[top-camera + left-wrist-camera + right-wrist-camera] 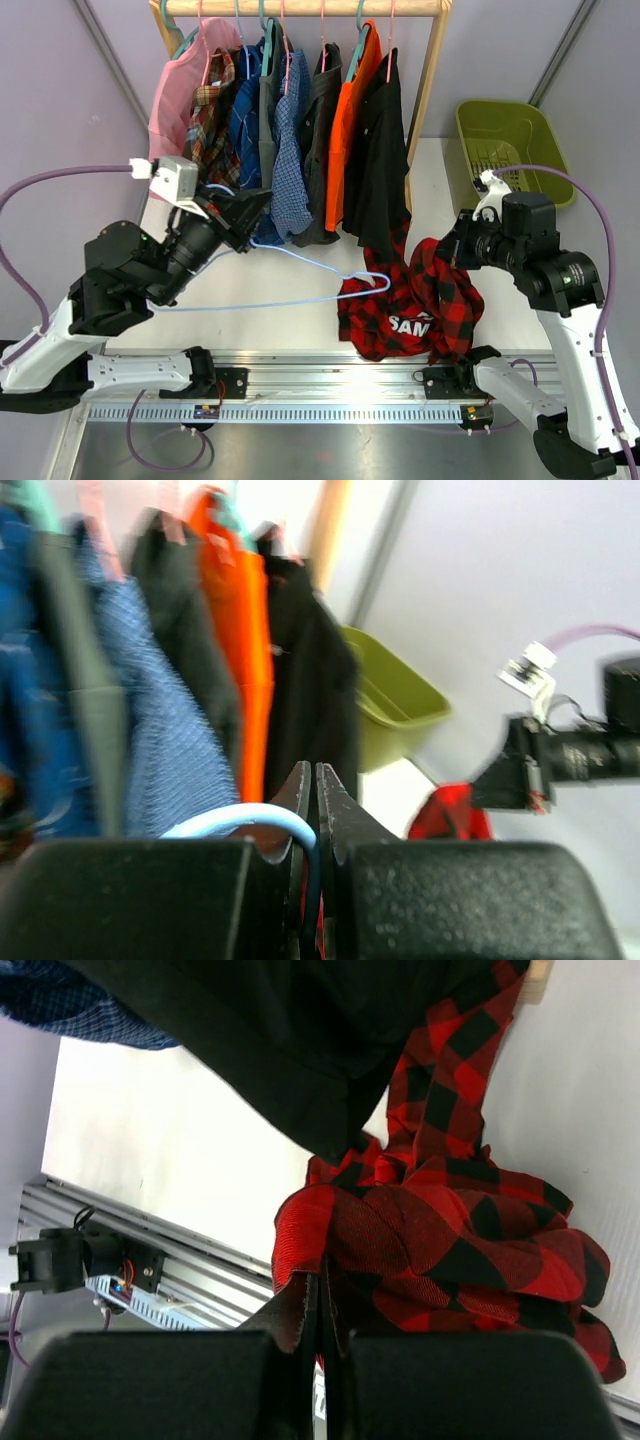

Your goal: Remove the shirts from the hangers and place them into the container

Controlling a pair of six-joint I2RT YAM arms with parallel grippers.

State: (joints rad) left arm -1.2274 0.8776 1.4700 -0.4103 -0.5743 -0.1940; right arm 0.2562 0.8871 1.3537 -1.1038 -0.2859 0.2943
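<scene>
A red-and-black plaid shirt (415, 300) lies bunched on the table, one end trailing up toward the hanging clothes. My right gripper (452, 250) is shut on a fold of it (450, 1250), with the jaws (320, 1282) pinching the cloth. A pale blue hanger (300, 258) lies slanted off the rail, its far tip at the plaid shirt's edge. My left gripper (248, 212) is shut on its wire (245, 813), which curves in between the closed fingertips (315, 772). The olive-green container (510, 140) stands at the back right and shows again in the left wrist view (395, 705).
Several shirts hang from the wooden rail (300, 8) on pink and teal hangers: pink (185, 80), brown-red plaid, blue checked (290, 150), dark grey, orange (350, 120) and black (380, 150). The rail's wooden post (428, 95) stands between them and the container.
</scene>
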